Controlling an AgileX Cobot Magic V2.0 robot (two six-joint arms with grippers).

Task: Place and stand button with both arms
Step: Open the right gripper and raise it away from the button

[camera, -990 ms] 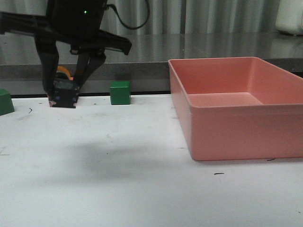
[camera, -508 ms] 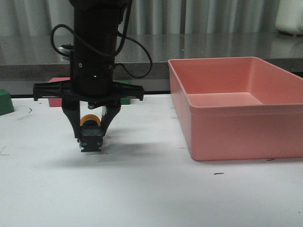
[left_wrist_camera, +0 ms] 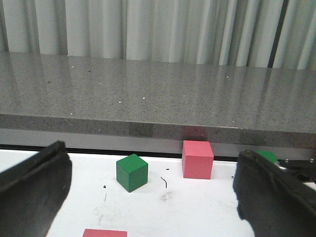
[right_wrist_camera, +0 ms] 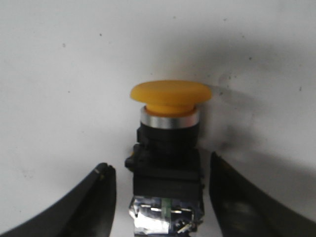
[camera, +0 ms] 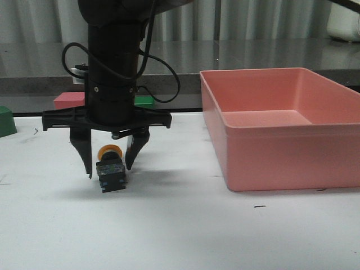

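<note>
White scuffed counter [camera: 185, 236], grey ledge [left_wrist_camera: 148, 98] and curtains behind; pink bin [camera: 281, 126] at right. Button [camera: 111, 169] lies, seemingly on its side, between released right claw [camera: 108, 164] fingers. Left claw [left_wrist_camera: 153, 197] spread open.

We see open desk [camera: 180, 230] before and left of the button [camera: 111, 169], gaps beside it between parted gripper [camera: 108, 166] fingers, pink bin [camera: 281, 140] walling the right

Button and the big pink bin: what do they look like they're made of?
Button: yellow cap looks like matte moulded plastic; the collar under it shines like metal; black body with a clear end, likely plastic. Pink bin: smooth walls, rounded corners and soft sheen suggest moulded plastic.
</note>
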